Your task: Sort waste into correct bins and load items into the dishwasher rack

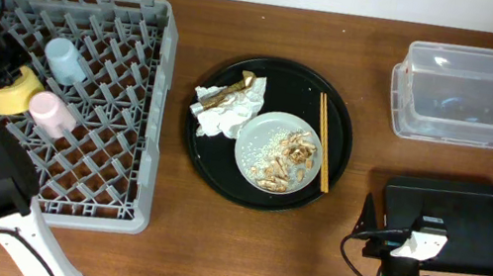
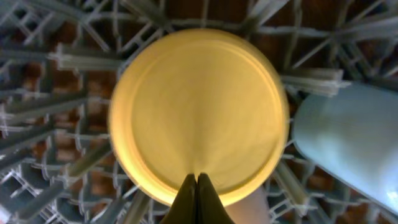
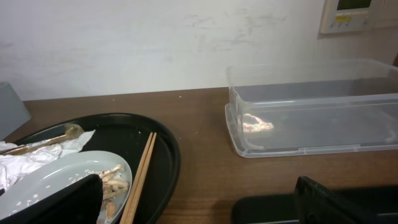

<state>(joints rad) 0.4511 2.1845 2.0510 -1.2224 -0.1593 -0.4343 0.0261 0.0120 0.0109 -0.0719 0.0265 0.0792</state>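
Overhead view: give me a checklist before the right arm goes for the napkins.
1. Right tool open: ok.
2. Napkins exposed on the round tray: ok.
3. Chopsticks lying apart from the napkins: ok.
4. Clear tub open on top: ok.
5. Left tool shut over the yellow bowl; holds it: no.
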